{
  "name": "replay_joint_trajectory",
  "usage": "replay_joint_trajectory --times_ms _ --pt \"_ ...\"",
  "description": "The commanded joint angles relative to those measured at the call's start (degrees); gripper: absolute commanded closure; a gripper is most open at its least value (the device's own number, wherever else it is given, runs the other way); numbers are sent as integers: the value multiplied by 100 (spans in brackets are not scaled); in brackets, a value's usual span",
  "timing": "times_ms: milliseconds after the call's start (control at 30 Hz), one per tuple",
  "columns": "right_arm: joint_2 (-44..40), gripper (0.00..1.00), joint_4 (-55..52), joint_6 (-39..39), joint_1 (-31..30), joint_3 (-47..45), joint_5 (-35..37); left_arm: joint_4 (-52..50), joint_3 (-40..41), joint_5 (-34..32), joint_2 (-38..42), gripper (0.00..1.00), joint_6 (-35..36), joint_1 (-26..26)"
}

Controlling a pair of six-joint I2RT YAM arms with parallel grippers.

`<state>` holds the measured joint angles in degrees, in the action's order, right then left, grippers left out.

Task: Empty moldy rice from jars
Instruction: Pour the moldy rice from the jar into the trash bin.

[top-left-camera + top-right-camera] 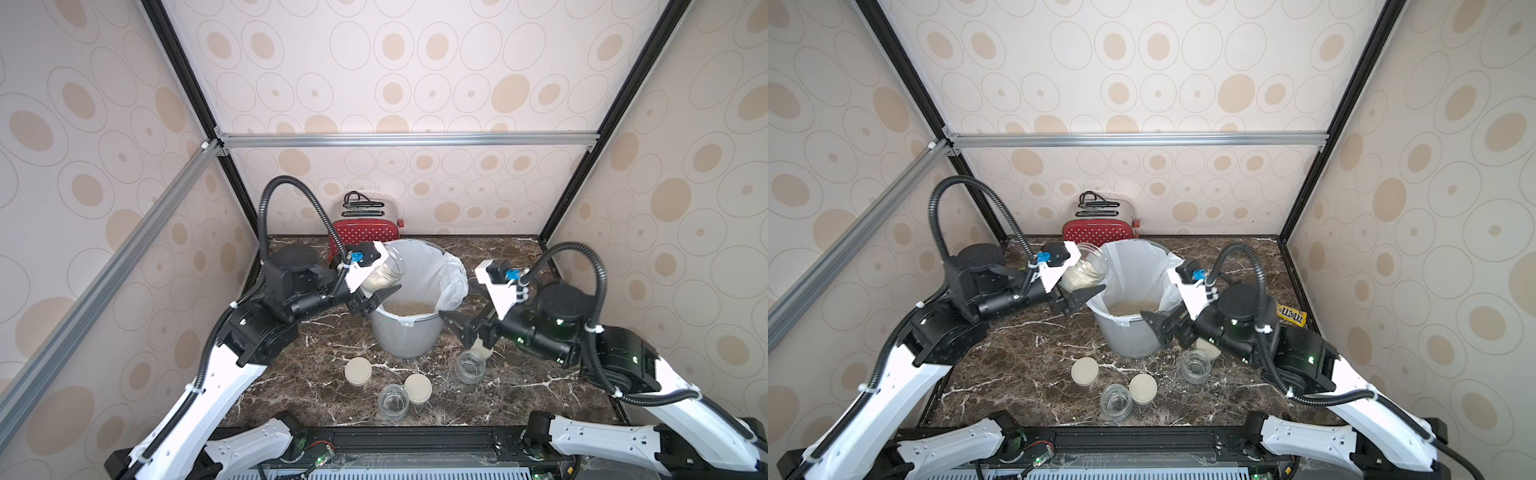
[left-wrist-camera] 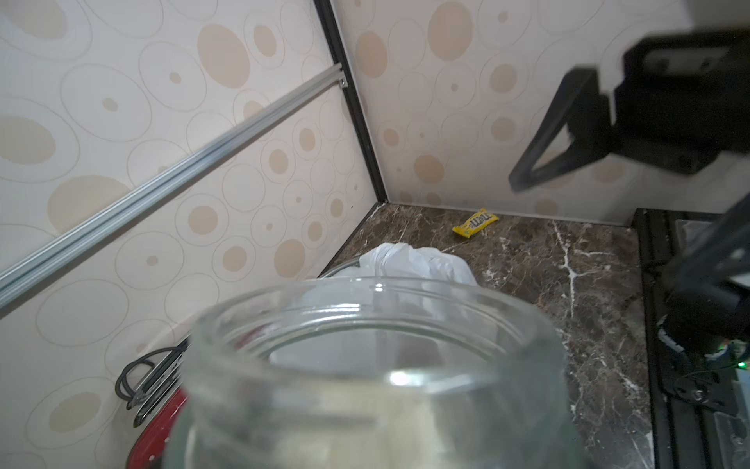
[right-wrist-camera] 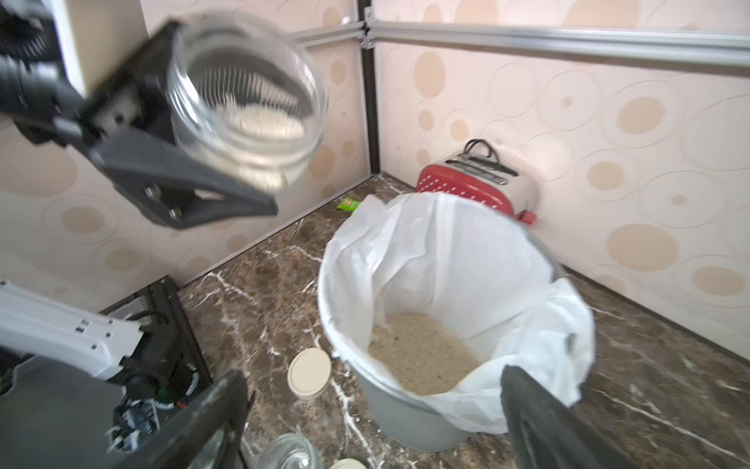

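Three small squat clear glass jars are in the scene, all uncapped. One of the left fingers (image 3: 190, 191) shows under the tilted jar (image 1: 1088, 266) they clamp; its partner is hidden behind the white wrist-camera mount (image 1: 361, 274) in both top views. That jar hangs left of centre frame at the rim of the grey bin with white liner (image 1: 405, 345), mouth toward the bin; whether it is over the opening I cannot tell. The left wrist view shows its rim and mouth large and plain, its lower body cut off by the frame edge, while the right wrist view shows pale beige rice (image 3: 259, 122) along its lower side. A larger heap of rice (image 1: 407, 308) covers the bin's bottom. The right fingers (image 1: 453, 324) are spread wide and empty beside the bin. On the dark marble table (image 1: 316, 374), lower centre, one empty jar (image 1: 393, 400) sits just beside a round cream lid (image 1: 417, 387); a second lid (image 1: 358, 371) lies left of them, another empty jar (image 1: 469, 365) right. A third lid (image 1: 1208, 347) is mostly covered by the right fingers. A yellow candy packet (image 1: 1292, 316) shows in a top view and the left wrist view. A red dotted toaster (image 1: 365, 235) stands behind the bin, partly blocked by it.
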<state>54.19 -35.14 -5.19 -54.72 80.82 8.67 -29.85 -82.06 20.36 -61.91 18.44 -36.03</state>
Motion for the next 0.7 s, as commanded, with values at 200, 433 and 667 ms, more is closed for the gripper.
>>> replay_joint_trajectory --times_ms 200,433,667 --pt "1837 20 -354 927 2230 1764 -4400 -364 -1051 325 -983 51 717 211" --pt "2990 36 -1099 1407 2357 2783 -5629 -822 -1436 545 -1499 50 939 258" --pt "3280 43 -989 1355 2367 2744 -6039 -887 -1477 592 -1690 50 999 267"
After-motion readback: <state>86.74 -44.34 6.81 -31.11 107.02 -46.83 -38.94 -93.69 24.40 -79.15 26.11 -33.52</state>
